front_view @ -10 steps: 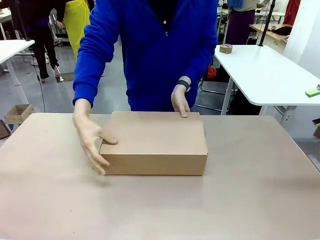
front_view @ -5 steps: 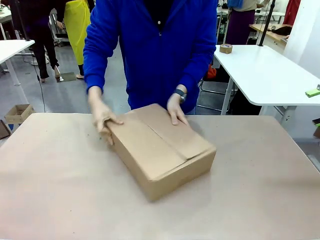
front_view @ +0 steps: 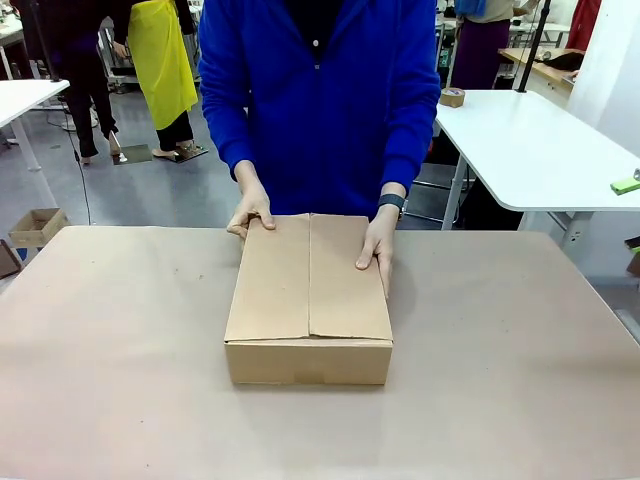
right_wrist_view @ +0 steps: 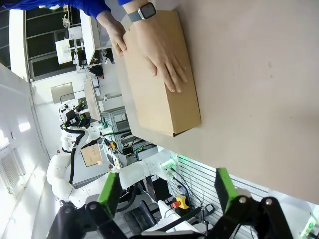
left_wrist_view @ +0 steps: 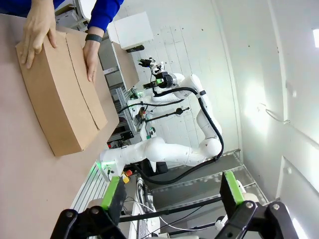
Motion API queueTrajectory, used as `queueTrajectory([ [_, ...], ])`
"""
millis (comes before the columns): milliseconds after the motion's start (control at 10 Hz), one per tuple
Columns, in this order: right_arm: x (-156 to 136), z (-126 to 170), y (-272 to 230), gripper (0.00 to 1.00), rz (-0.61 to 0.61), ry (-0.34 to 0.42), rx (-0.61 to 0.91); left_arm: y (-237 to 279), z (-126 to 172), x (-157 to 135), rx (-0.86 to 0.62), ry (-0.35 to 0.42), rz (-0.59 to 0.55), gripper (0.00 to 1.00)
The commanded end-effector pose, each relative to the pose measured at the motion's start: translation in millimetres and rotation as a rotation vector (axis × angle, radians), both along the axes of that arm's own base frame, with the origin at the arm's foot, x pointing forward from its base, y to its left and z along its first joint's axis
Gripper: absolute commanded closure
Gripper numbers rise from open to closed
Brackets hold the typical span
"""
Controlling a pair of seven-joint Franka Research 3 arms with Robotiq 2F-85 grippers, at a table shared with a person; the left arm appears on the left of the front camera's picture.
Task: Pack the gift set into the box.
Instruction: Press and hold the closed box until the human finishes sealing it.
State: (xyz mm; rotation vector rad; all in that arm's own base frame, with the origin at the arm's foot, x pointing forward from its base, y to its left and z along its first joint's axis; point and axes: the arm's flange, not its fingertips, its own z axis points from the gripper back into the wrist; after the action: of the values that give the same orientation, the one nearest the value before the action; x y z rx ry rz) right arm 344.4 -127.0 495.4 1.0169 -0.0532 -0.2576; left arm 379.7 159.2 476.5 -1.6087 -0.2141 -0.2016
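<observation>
- You see the box (front_view: 308, 295) flaps-closed at the middle of the table (front_view: 120, 380).
- The person's one hand (front_view: 250, 212) grips its far corner; the other hand (front_view: 377, 245) lies on top.
- Your left gripper (left_wrist_view: 172, 191) and right gripper (right_wrist_view: 167, 189) stand fingers apart, empty, well clear of it.

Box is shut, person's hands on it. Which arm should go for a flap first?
Left, probably. The left flap of the box is mostly bare; a hand lies flat along the right flap. The left gripper and right gripper are both open, off the box.
</observation>
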Motion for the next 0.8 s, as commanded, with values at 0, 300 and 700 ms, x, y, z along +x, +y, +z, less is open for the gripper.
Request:
queueTrajectory([
  [0, -3, 0, -3, 0.0, 0.026, -0.008, -0.016, 0, -1, -3, 0.005, 0.004, 0.003, 0.0],
  [300, -3, 0, -3, 0.0, 0.026, -0.008, -0.016, 0, -1, -3, 0.005, 0.004, 0.003, 0.0],
  [700, 53, 13, 154, 0.0, 0.504, -0.415, -0.288, -131, 13, 46, 0.171, -0.498, -0.383, 0.0],
])
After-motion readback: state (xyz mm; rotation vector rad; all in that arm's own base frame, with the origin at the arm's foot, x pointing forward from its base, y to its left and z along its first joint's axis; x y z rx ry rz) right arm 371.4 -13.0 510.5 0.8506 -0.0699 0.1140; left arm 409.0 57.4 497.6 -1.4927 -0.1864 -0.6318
